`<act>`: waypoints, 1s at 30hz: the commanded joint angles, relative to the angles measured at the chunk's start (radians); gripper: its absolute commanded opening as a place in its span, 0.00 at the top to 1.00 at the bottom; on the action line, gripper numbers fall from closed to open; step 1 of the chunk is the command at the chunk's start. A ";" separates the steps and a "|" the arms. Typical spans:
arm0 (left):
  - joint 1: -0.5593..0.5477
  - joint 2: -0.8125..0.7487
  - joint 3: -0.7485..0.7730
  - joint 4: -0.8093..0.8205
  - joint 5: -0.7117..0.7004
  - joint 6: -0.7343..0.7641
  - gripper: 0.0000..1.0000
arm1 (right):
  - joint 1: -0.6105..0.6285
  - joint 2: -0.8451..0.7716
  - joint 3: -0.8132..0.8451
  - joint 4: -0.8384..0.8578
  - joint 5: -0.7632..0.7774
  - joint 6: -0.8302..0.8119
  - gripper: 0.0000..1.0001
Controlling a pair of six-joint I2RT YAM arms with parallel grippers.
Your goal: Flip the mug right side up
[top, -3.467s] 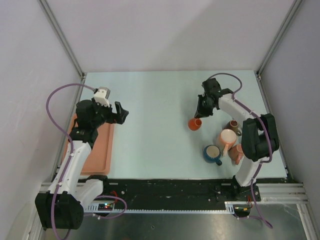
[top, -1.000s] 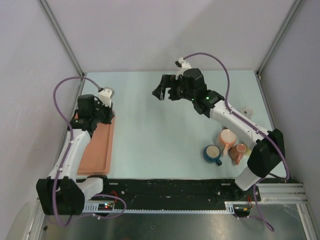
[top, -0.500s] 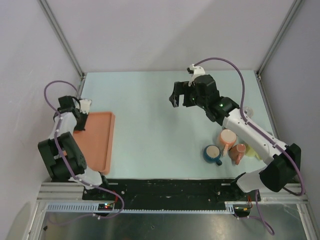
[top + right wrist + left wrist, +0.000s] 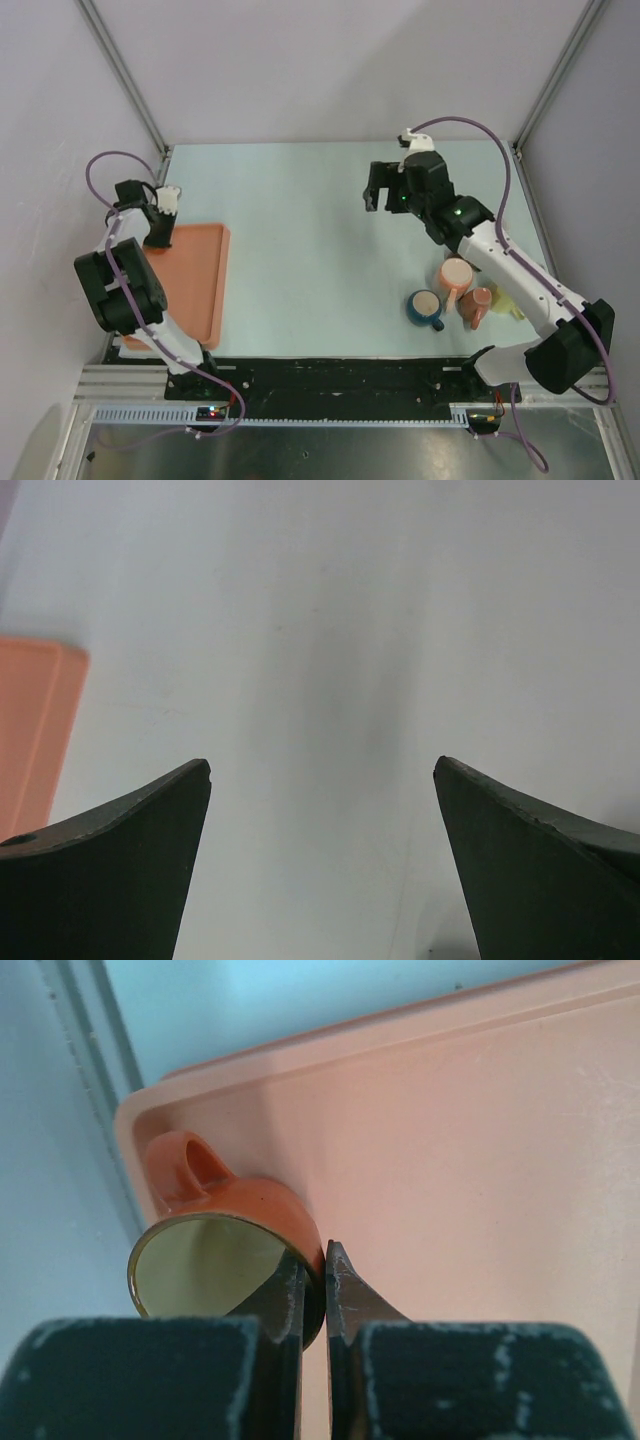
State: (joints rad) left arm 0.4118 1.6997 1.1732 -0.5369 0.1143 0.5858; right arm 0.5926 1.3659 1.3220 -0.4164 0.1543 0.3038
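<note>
The orange mug point(image 4: 240, 1220) with a pale green inside is in the far left corner of the salmon tray point(image 4: 480, 1160), its opening facing the left wrist camera and its handle pointing away. My left gripper point(image 4: 322, 1260) is shut on the mug's wall, one finger inside the rim and one outside. From above, the left gripper point(image 4: 157, 230) covers the mug at the tray's point(image 4: 195, 290) far left corner. My right gripper point(image 4: 379, 191) hangs open and empty over the table's far middle; in the right wrist view the right gripper point(image 4: 322, 770) has only bare tabletop between its fingers.
A blue mug point(image 4: 425, 307), a peach mug point(image 4: 455, 275) and a smaller orange mug point(image 4: 476, 305) cluster at the near right beneath the right arm. The left wall post stands close beside the tray. The tray's corner point(image 4: 30, 730) shows at the left of the right wrist view.
The left arm folded back and carried its gripper left to the tray's far left corner. The right arm swung right across the far table, still open and empty.
</note>
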 commanded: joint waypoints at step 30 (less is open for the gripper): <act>-0.148 -0.329 0.153 -0.140 0.272 -0.209 0.00 | -0.552 0.386 0.040 -0.440 0.005 0.093 0.27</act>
State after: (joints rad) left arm 0.3119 1.3983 1.2976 -0.6136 0.3214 0.4183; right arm 0.0120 1.7271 1.3262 -0.8642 0.2493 0.3908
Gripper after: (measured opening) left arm 0.995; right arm 0.771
